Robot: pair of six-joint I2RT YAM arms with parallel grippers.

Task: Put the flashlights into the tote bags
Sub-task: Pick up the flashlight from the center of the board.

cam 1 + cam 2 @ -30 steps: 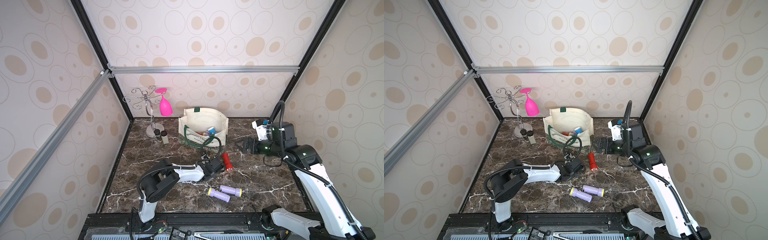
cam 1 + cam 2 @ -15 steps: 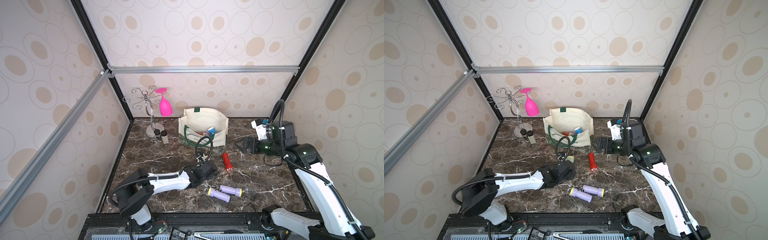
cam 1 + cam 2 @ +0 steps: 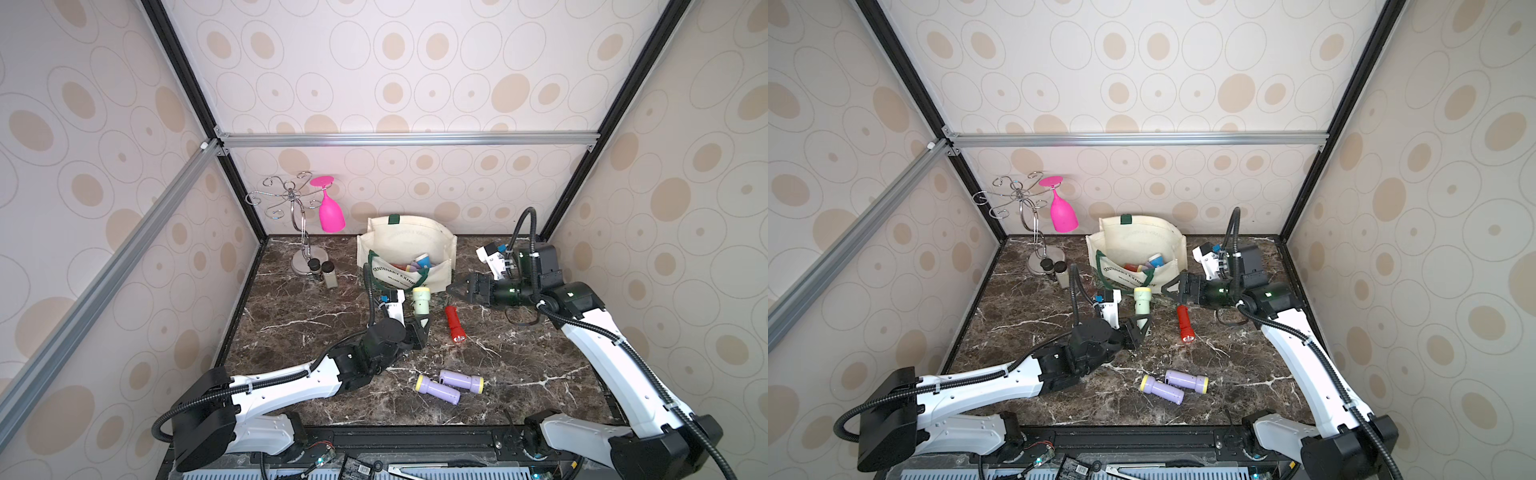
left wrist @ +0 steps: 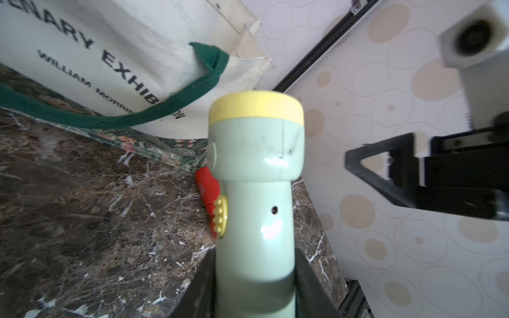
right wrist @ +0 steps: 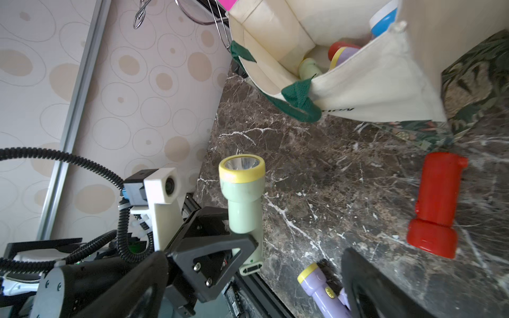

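My left gripper (image 3: 419,322) (image 4: 254,264) is shut on the body of a pale green flashlight (image 3: 420,301) (image 4: 256,192) (image 5: 243,198). It holds the flashlight off the table, yellow-ringed head toward the cream tote bag (image 3: 409,245) (image 4: 82,55) just beyond. Several flashlights lie inside the bag, among them a blue one (image 5: 384,22). A red flashlight (image 3: 454,324) (image 5: 438,203) lies on the marble right of my left gripper. Two lilac flashlights (image 3: 461,380) (image 3: 438,389) lie side by side nearer the front. My right gripper (image 3: 453,288) hovers open beside the bag's right end, holding nothing.
A wire glass rack (image 3: 305,232) with a pink glass (image 3: 331,212) hanging on it stands in the back left corner. Two dark-capped jars (image 3: 314,266) (image 3: 329,274) sit at its foot, left of the bag. Walls close in the table on three sides.
My left arm has stretched out low from the front and the green flashlight in its grip now stands clear above the table nearer the bag. The right arm has moved slightly left, toward the bag.
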